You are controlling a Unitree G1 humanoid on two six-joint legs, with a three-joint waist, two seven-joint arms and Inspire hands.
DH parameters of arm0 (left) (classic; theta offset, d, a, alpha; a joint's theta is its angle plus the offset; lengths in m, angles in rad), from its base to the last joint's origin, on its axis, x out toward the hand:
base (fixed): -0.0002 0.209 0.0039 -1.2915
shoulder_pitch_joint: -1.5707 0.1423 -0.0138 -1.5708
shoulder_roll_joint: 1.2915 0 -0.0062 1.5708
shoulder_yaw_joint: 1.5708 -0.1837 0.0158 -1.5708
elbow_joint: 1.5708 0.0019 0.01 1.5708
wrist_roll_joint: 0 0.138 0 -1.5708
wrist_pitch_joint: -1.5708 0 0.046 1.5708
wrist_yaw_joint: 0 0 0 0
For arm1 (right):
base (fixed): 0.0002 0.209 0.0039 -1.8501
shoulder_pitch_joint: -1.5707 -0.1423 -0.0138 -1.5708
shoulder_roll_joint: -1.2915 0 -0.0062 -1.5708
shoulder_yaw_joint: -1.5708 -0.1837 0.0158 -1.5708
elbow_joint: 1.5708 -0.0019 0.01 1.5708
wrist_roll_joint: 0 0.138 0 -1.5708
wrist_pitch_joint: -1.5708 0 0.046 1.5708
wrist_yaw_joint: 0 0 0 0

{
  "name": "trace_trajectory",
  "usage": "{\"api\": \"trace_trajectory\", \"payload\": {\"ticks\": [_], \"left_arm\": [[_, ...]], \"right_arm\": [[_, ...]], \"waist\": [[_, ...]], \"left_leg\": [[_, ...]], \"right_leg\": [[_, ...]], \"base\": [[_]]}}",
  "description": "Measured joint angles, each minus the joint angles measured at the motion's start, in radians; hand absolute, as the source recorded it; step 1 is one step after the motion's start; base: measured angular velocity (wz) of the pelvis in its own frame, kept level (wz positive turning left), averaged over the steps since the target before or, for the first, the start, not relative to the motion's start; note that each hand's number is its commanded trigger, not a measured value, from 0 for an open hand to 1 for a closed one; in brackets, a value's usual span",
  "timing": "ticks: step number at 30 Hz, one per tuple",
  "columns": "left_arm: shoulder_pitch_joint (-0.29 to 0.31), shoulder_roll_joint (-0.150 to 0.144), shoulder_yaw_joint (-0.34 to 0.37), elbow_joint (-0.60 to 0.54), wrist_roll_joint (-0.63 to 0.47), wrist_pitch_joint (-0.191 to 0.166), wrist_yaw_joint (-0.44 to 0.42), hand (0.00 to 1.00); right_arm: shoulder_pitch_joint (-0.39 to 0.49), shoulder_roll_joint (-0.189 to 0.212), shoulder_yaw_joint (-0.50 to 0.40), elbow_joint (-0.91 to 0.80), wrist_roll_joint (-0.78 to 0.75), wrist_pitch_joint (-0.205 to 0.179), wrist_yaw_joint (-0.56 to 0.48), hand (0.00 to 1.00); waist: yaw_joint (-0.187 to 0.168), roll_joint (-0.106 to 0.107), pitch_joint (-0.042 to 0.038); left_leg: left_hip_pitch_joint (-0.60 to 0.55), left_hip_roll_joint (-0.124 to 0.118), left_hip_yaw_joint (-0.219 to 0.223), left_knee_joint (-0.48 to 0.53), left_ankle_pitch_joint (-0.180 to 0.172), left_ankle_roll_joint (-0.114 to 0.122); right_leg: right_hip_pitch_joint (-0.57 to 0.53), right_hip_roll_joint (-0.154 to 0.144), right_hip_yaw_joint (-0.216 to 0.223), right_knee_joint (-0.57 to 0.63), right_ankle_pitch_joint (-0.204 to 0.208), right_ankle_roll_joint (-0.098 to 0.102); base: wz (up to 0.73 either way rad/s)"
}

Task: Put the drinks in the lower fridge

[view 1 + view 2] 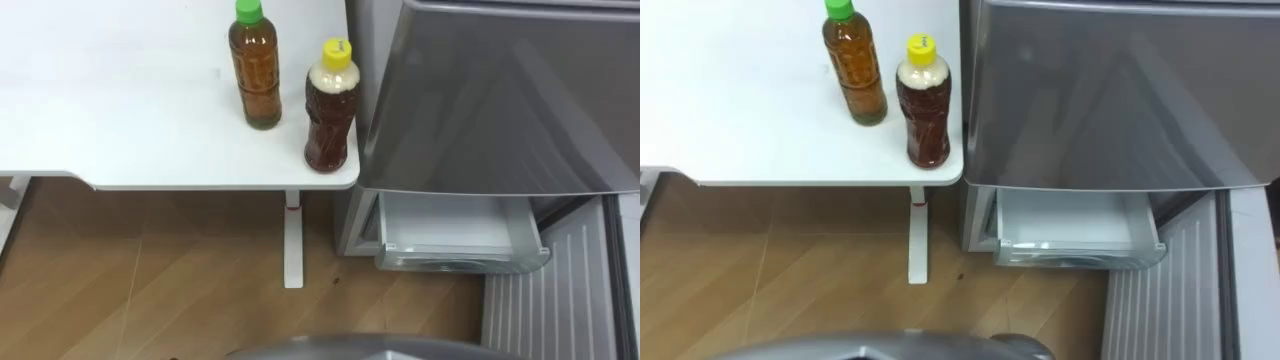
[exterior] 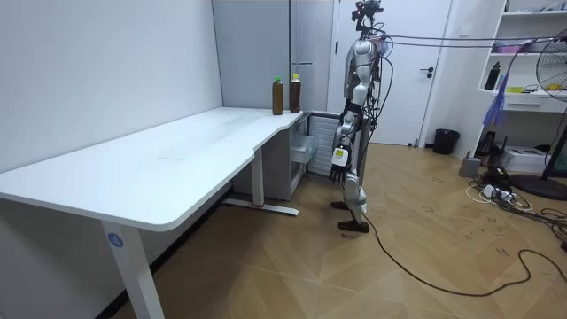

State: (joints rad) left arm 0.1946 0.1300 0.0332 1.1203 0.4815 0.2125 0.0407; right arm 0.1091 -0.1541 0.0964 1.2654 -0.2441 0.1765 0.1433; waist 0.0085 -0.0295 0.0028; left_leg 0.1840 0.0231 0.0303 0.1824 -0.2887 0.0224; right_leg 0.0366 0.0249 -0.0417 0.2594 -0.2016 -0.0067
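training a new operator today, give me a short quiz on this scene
1. True or false: the green-capped bottle and the yellow-capped bottle both stand upright on the white desk.
2. Which bottle is nearer the fridge? A) green-capped B) yellow-capped
3. Fill in: the lower fridge stands ____, its white drawer showing.
Key: 1 true; 2 B; 3 open.
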Motion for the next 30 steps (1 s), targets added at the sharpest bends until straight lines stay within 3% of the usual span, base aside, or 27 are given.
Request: {"api": "trace_trajectory", "payload": {"ticks": [10,20,24,30], "left_arm": [[-0.002,0.0,0.002,0.0,-0.002,0.001,0.018,0.0],[-0.005,0.0,0.003,0.01,-0.024,0.0,0.044,0.0],[-0.006,-0.012,0.038,0.015,-0.08,-0.002,0.068,0.0],[-0.002,-0.017,0.105,0.017,-0.25,-0.002,0.132,0.0]], "right_arm": [[-0.003,0.001,-0.001,-0.002,-0.001,-0.001,-0.024,0.0],[-0.01,0.002,-0.002,0.001,0.001,-0.002,-0.035,0.0],[-0.006,0.006,-0.005,0.018,0.001,-0.004,-0.049,0.0],[0.001,0.008,-0.012,0.029,0.001,0.0,-0.061,0.0]], "waist": [[0.0,-0.006,-0.0055],[-0.003,-0.005,0.0008],[-0.002,-0.002,0.0006],[-0.001,0.002,-0.0009]], "left_leg": [[0.003,0.0,-0.001,0.007,0.0,0.0],[0.002,0.0,-0.004,0.005,0.0,0.0],[0.003,0.001,-0.005,-0.002,0.0,0.0],[0.003,0.001,-0.004,-0.001,0.0,0.0]], "right_leg": [[0.017,-0.001,-0.003,-0.011,0.001,0.001],[0.018,-0.004,-0.014,-0.021,0.001,0.001],[0.015,-0.002,-0.013,-0.023,0.001,0.001],[0.02,-0.002,-0.014,-0.018,0.001,0.001]], "base": [[0.0],[0.02],[0.01],[0.0]]}}
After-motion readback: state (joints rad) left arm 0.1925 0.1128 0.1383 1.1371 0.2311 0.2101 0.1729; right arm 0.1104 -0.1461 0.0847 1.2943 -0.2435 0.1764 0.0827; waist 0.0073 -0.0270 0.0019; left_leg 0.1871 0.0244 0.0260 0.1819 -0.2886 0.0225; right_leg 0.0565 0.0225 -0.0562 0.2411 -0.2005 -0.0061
